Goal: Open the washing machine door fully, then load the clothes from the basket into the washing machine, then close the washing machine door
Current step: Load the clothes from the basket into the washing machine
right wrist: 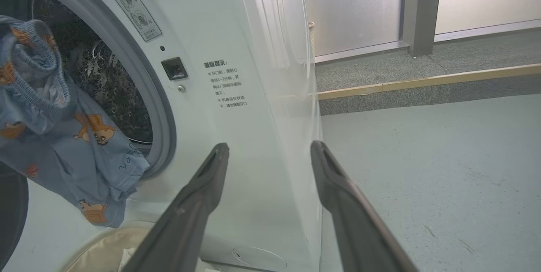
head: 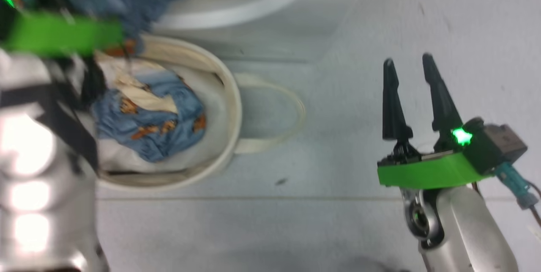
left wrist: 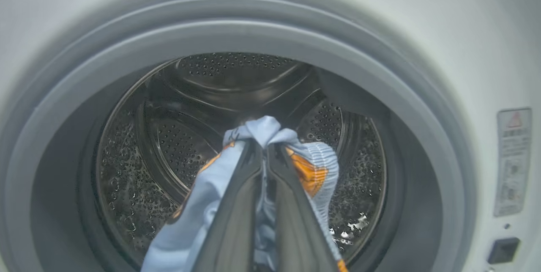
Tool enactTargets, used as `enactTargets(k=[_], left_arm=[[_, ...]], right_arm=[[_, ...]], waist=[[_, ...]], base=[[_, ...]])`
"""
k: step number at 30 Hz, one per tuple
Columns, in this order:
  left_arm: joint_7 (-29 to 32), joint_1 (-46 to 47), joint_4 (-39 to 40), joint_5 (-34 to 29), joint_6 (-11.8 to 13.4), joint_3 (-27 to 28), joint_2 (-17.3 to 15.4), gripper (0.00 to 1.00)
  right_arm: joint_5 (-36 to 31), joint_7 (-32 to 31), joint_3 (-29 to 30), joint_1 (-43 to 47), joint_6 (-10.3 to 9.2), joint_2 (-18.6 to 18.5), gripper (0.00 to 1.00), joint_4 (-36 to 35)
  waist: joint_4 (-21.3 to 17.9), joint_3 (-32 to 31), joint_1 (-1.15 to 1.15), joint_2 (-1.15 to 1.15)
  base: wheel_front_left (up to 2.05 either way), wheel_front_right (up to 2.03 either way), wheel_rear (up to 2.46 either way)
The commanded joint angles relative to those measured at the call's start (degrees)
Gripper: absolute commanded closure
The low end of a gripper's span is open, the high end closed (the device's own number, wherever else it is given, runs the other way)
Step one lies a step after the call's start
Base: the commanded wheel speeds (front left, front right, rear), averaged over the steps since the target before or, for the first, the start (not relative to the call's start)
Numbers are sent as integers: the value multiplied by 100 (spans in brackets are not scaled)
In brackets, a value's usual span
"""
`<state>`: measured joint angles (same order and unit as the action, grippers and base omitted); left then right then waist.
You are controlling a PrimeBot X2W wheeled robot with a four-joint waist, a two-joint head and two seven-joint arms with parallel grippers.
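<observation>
Cloth is hanging from your left pincer [left wrist: 265,144]: its two long dark fingers are pressing together on a soft light-blue garment printed with orange-brown cartoon figures [left wrist: 194,212], holding it just in front of the open mouth of the big white front-loading washing machine [left wrist: 477,43]. Beyond the fingertips you are looking into the shiny perforated steel drum [left wrist: 177,136], ringed by the grey rubber gasket [left wrist: 253,35]. Your right pincer [head: 408,60] is hovering above the pale grey floor [head: 338,221] with its fingers spread apart, gripping nothing. The round cream canvas basket [head: 231,94] is sitting on the floor just beside the machine's front, and another crumpled blue printed garment [head: 156,124] is lying inside it on plain white padding [head: 213,136].
</observation>
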<state>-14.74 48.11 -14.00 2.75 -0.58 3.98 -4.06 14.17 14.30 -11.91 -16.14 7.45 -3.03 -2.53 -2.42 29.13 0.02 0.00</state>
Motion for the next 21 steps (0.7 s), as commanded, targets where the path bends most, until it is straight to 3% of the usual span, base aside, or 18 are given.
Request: enactTargets(k=[1, 7, 12, 19, 20, 21], left_arm=[[-26, 577, -57, 11, -41, 300, -351, 100], [-26, 1979, -1077, -161, -84, 340, -743, 100], [-26, 2817, -1632, -285, -59, 209, -870, 100], [-26, 3772, -2385, -417, 257, 63, -931, 100], [-26, 3825, -2500, -454, 312, 27, -938, 12], [-26, 3857, -2577, -467, 359, 6, -938, 0]], right_arm=[[23, 70, -168, -149, 3, 15, 0, -263], [225, 70, -379, -410, 3, 15, 0, -412], [309, 70, -410, -518, 3, 15, 0, -459], [341, 70, -356, -536, 3, 15, 0, -479], [335, 70, -351, -531, 3, 15, 0, -478], [333, 70, -348, -533, 3, 15, 0, -479]], waist=[[-374, 710, -2, 0], [-715, 1346, -2, 0], [-839, 1645, -2, 0], [-882, 1849, -2, 0], [-878, 1851, -2, 0], [-876, 1850, -2, 0]], base=[[0, 0, 0], [0, 0, 0], [0, 0, 0], [0, 0, 0], [0, 0, 0], [0, 0, 0]])
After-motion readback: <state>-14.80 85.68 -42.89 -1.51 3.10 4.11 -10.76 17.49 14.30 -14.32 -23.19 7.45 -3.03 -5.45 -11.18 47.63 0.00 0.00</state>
